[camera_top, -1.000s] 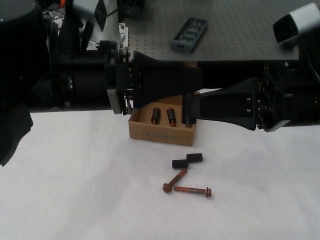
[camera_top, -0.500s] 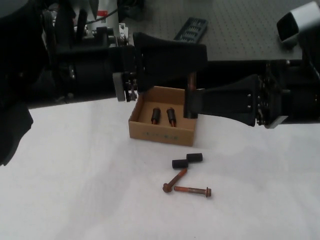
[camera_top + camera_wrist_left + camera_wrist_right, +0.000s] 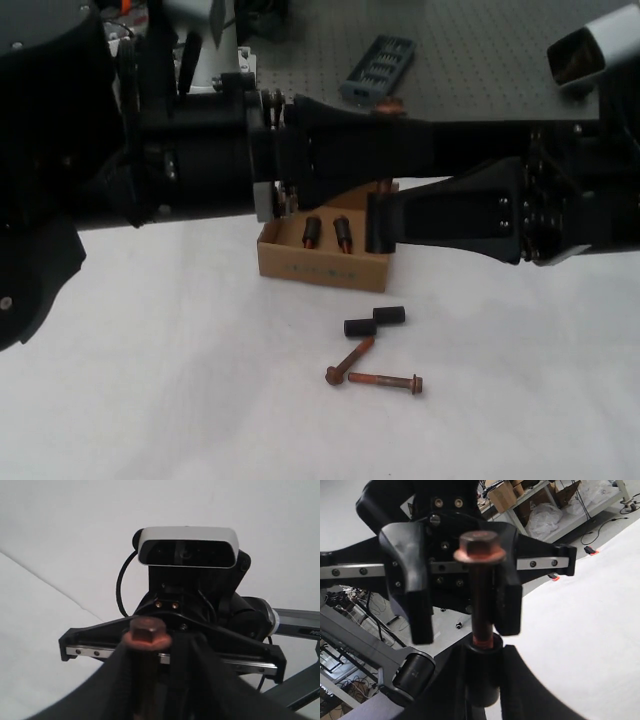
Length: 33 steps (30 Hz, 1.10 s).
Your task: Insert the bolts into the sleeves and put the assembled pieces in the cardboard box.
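The cardboard box point(image 3: 320, 268) sits on the white-covered counter point(image 3: 180, 380), about midway along its far edge. Two assembled pieces point(image 3: 311, 232) lie side by side in the box, toward its left and middle. Above the box's right end, the right gripper point(image 3: 482, 682) comes in from the counter's right side, its fingers closed on a black sleeve point(image 3: 481, 662) held upright. A copper-coloured bolt point(image 3: 481, 595) stands in the top of this sleeve. Its lower end is inside the bore, while most of its shaft and its flanged head are above. The left gripper point(image 3: 462, 592) comes in from the counter's left side at the height of the bolt's upper shaft, and its fingers point(image 3: 415, 590) are spread either side of the bolt. The bolt stands close against one finger, and a clear gap separates it from the other. The left wrist view shows the same: the bolt head is up between the two dark fingers, nearer to one. On the counter in front of the box, toward the near edge, two loose sleeves point(image 3: 374, 321) lie touching end to end. Just nearer than them lie two loose bolts point(image 3: 385, 380), their ends close together.
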{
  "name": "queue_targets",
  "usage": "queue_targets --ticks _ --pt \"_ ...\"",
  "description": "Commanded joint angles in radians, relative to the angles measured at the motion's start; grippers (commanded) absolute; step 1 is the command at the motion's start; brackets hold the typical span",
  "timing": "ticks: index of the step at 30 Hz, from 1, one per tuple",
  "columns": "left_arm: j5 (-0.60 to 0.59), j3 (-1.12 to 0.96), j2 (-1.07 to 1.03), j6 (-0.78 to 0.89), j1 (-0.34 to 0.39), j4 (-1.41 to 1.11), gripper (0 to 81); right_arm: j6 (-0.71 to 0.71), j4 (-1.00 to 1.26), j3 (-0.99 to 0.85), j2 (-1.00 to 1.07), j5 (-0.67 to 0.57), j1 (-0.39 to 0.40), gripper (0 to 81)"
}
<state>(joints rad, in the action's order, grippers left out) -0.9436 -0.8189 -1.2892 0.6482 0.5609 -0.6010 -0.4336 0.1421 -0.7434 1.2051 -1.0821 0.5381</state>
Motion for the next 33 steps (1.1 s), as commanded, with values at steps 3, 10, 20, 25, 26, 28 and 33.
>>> queue_targets --ticks 3,10,20,25,26,28,33 --pt "-0.106 -0.01 0.012 -0.031 0.021 0.004 0.9 0.001 0.007 -0.007 -0.001 0.078 -0.012 1.9" --pt "-0.119 -0.01 0.012 -0.053 0.021 0.004 0.6 0.001 0.007 -0.007 -0.001 0.065 -0.012 1.9" --pt "-0.188 -0.01 0.012 -0.043 0.021 0.004 0.6 0.001 0.007 -0.007 -0.001 0.055 -0.012 1.9" --pt "-0.188 -0.01 0.012 -0.048 0.021 0.004 0.6 0.001 0.007 -0.007 -0.001 0.055 -0.012 1.9" --pt "-0.188 -0.01 0.012 -0.05 0.021 0.004 0.6 0.001 0.007 -0.007 -0.001 0.055 -0.012 1.9" --pt "-0.188 -0.01 0.012 -0.05 0.021 0.004 2.8 0.001 0.007 -0.007 -0.001 0.055 -0.012 1.9" --pt "-0.188 -0.01 0.012 -0.046 0.021 0.004 30.0 0.001 0.007 -0.007 -0.001 0.055 -0.012 1.9"
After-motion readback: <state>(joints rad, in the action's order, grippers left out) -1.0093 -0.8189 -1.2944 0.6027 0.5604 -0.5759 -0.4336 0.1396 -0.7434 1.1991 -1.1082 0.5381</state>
